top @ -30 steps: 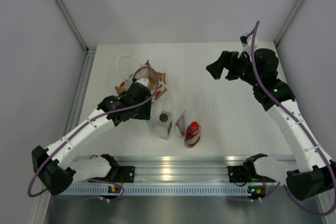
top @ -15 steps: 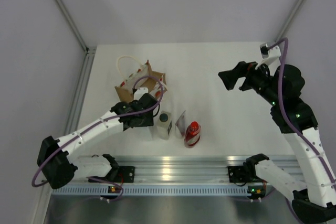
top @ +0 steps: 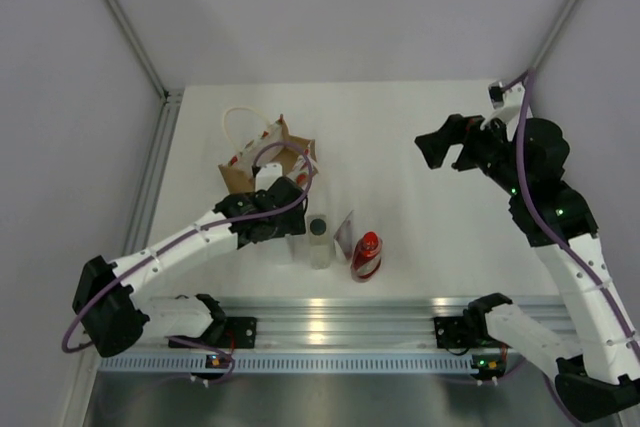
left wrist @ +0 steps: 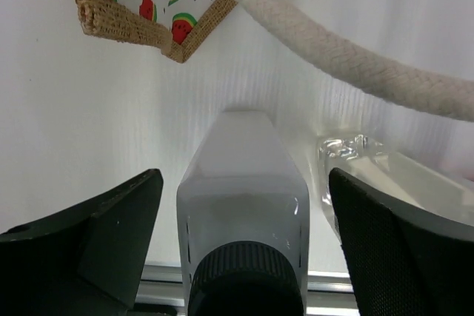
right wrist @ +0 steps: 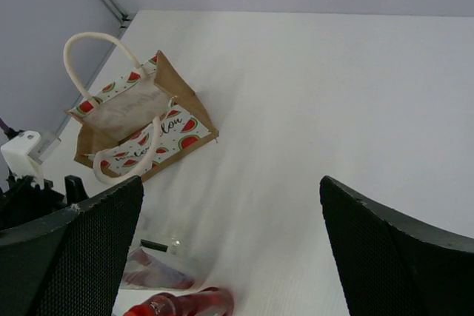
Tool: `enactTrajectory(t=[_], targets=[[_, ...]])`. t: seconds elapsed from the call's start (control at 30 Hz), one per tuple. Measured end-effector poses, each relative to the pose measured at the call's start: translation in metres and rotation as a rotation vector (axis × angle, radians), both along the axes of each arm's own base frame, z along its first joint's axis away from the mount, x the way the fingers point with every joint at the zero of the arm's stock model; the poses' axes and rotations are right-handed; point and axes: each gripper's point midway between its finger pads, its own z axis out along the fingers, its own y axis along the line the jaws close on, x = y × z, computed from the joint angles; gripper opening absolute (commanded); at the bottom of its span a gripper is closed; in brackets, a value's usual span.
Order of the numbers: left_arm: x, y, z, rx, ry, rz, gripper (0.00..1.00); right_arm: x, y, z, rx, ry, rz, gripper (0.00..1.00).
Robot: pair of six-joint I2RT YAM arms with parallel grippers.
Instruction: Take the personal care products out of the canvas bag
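Shows the canvas bag (top: 262, 152) near the table's (top: 400, 117) back-left edge, mouth open, contents unclear, watermelon print and unreadable cursive writing on its side. Finds the left gripper (left wrist: 244, 205) spread apart either side of an upright white bottle (top: 318, 245) just before the bag, then the white flat tube (top: 345, 232) and red bottle (top: 366, 255) close beside. Leaves broad bare table beneath the right gripper (top: 447, 147), fingers wide apart, well clear at right.
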Motion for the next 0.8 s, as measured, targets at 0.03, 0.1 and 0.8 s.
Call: enactTrajectory(t=[0.03, 0.1, 0.8], targets=[[0.001, -0.001, 0.002, -0.004, -0.005, -0.001, 0.98, 0.002, 0.0, -0.002, -0.004, 0.004, -0.004, 0.99], [0.003, -0.002, 0.008, -0.01, -0.019, -0.004, 0.98, 0.004, -0.001, -0.007, -0.014, 0.016, -0.012, 0.99], [0.063, 0.13, 0.149, 0.037, -0.396, 0.4, 0.98, 0.016, -0.062, -0.06, -0.156, 0.086, -0.338, 0.99]])
